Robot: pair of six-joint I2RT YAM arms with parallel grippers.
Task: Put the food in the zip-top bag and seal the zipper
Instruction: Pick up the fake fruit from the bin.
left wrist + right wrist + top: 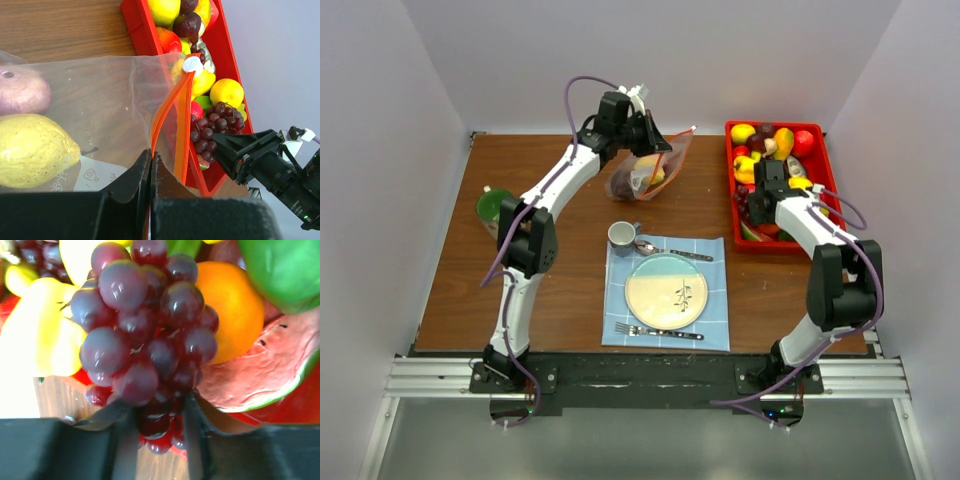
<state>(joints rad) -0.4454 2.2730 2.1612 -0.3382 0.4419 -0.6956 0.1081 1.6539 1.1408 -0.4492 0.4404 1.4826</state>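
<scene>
Gripping a glossy purple grape bunch (pixel 145 340), the right end effector (pixel 155 412) has the clear crinkly zip-top bag (pixel 650 170) to its left. The left end effector (pixel 151 162), fingers closed, pinches the orange-red zipper strip (pixel 167 107) at the bag's mouth.

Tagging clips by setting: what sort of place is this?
Probably a lab test cell staged as a dining table: white panels box in a wooden table, arms bolt to a metal rail, a red tray holds toy food.

Plate (pixel 666 292), fork (pixel 655 331), spoon (pixel 665 250) on blue placemat (pixel 715 322) — grey cup (pixel 622 236) at its corner; red tray (pixel 729 140); green cup (pixel 492 205).
</scene>
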